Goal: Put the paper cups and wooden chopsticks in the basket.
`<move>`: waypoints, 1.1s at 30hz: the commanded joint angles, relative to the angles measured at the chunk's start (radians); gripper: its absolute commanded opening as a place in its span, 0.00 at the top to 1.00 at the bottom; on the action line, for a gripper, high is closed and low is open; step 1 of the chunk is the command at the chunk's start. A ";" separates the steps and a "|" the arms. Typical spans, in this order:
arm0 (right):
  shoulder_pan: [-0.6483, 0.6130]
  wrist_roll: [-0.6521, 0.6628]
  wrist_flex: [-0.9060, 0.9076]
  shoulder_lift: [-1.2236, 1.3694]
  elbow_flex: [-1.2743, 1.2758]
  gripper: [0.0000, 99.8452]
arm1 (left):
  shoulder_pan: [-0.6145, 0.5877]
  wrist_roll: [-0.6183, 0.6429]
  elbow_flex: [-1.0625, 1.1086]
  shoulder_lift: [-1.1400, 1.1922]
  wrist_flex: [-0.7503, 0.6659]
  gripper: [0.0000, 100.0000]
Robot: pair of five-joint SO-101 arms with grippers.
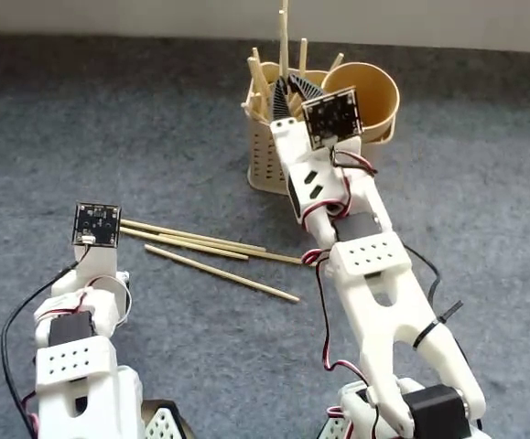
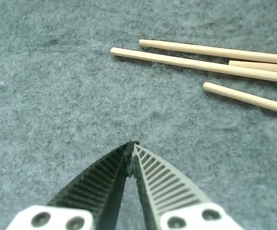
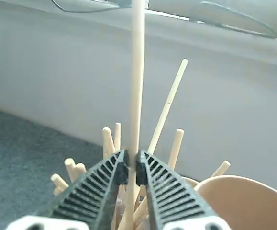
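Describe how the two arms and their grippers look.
The left arm and right arm are white plastic with black servos, red, white and black cables and black wrist circuit boards. The left gripper and right gripper have ribbed, tapering fingers.

The basket [image 1: 266,169] stands far back on the carpet [image 1: 109,119], with standing chopsticks [image 1: 257,78] in it. A paper cup [image 1: 379,101] sits against its right side. The right gripper [image 3: 131,167] is above the basket, with a held chopstick [image 3: 138,72] upright between its jaws. Four loose chopsticks [image 1: 219,273] lie before the basket, between the arms. The left gripper [image 2: 132,143] is near their left ends.
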 commanded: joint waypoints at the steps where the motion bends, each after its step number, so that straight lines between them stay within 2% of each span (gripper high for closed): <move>1: 0.025 -0.106 0.176 -0.001 -0.111 0.86 | -0.004 -0.006 -0.004 -0.016 -0.020 0.99; 5: 0.024 -0.157 0.343 -0.001 -0.286 0.79 | -0.004 -0.006 -0.004 -0.016 -0.020 0.99; 11: 0.018 -0.157 0.504 -0.001 -0.513 0.79 | -0.004 -0.006 -0.004 -0.016 -0.020 0.99; 15: 0.018 -0.157 0.595 -0.001 -0.621 0.83 | -0.004 -0.006 -0.004 -0.016 -0.020 0.99; 22: 0.018 -0.149 0.608 -0.001 -0.668 0.99 | -0.004 -0.006 -0.004 -0.016 -0.020 0.99; 30: 0.025 -0.147 0.598 0.015 -0.621 1.00 | -0.004 -0.006 -0.004 -0.016 -0.020 0.99; 33: 0.044 -0.147 0.529 0.028 -0.547 1.00 | -0.005 -0.006 -0.004 -0.016 -0.020 0.99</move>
